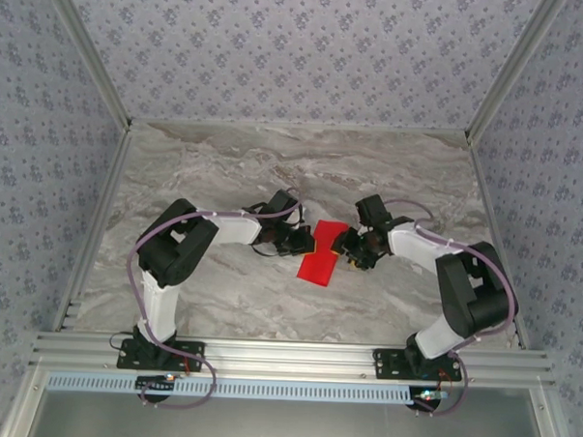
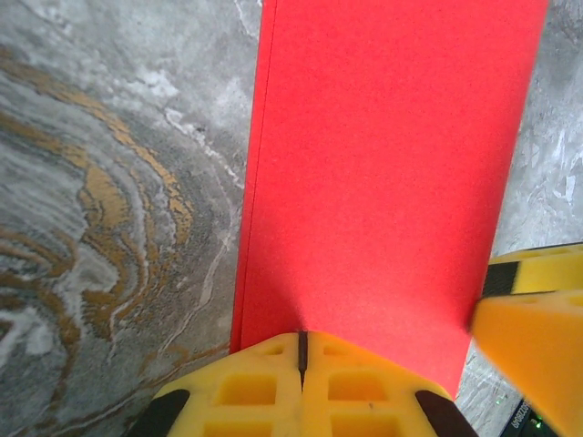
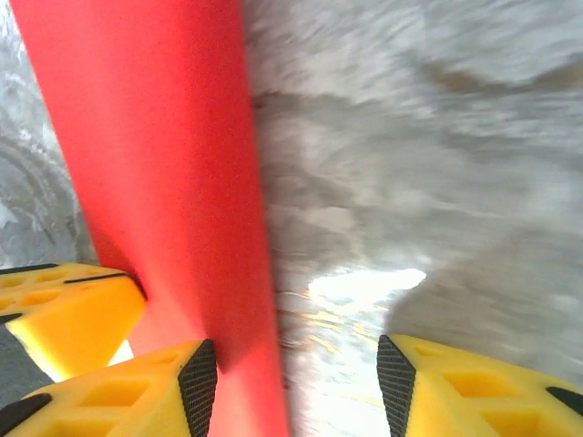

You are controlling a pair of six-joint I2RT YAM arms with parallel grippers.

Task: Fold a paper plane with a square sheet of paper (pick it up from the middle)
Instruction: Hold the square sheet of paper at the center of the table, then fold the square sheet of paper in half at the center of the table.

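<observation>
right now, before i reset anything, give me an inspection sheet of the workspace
surface: marble-pattern table, flat
job's things: red sheet of paper sits between the two grippers; it is an oblong with a doubled long edge, so apparently folded, and not yet a plane
clutter: nothing seen
grippers: left gripper shut on the paper's long edge; right gripper open, with the paper's long edge between its jaws (blurred view)
cables: lilac cables run along both arms, clear of the paper
surroundings: patterned walls on three sides, aluminium rail at the near edge
</observation>
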